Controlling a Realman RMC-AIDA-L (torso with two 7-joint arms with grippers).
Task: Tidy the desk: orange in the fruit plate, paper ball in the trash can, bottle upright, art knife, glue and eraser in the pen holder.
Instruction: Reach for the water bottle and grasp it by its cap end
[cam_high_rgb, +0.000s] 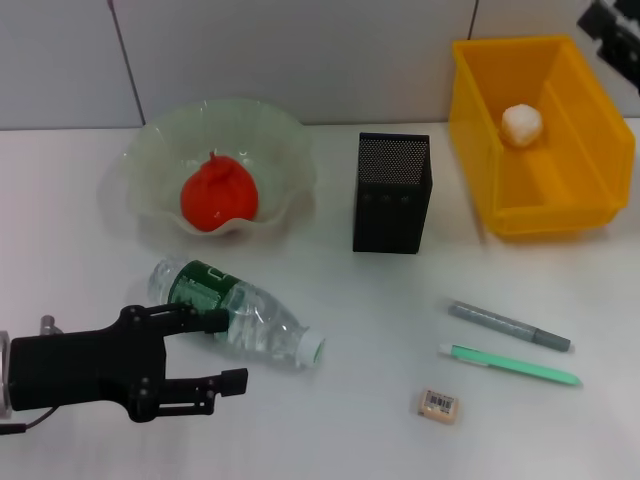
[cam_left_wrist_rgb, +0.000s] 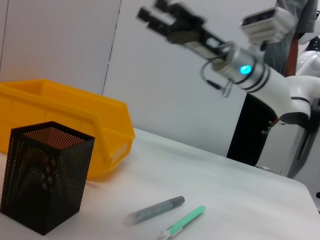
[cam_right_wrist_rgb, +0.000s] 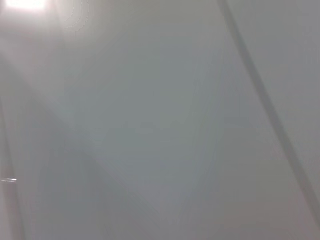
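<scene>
Orange (cam_high_rgb: 218, 196) seen in fruit plate (cam_high_rgb: 285, 140), paper ball (cam_high_rgb: 522, 123) in trash can (cam_high_rgb: 585, 120). Bottle-upright step judged in hand. Bottle (cam_high_rgb: 236, 314) lying near table's front left, long axis diagonal, cap pointed front-right. Left gripper (cam_high_rgb: 225, 347) spread, positioned at bottle base end, upper finger above it, not touching. Next move judged: body to be straddled, jaws closed, base swung down. Right gripper (cam_left_wrist_rgb: 159, 15) raised above trash can, spread, empty.

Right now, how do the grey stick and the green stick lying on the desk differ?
The grey stick is thicker and speckled grey with a darker end; the green stick is slimmer, flat mint green with a pale tip. The grey stick lies nearer the pen holder; the green stick lies nearer the eraser. Both lie flat, roughly parallel, not touching, still outside the pen holder.
</scene>
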